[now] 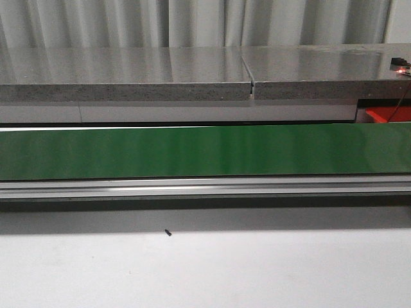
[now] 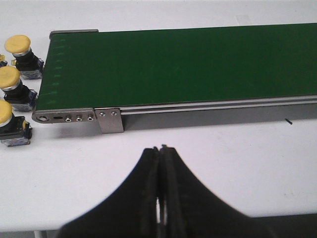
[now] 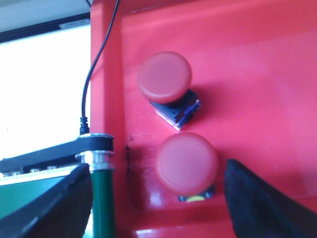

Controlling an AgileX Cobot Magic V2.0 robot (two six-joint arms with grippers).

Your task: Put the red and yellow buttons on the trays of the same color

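Red buttons [image 3: 186,163] lie between right gripper [image 3: 158,208] fingers

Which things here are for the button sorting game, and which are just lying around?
For the job:
- two red buttons
- red tray holding them
- three yellow buttons
- green conveyor belt

Just lying about:
- small black speck on the white table
- black cable
- grey shelf behind

Two red buttons [image 3: 176,139] upright in red tray [image 3: 257,74]; three yellow buttons [image 2: 12,84] beside belt.
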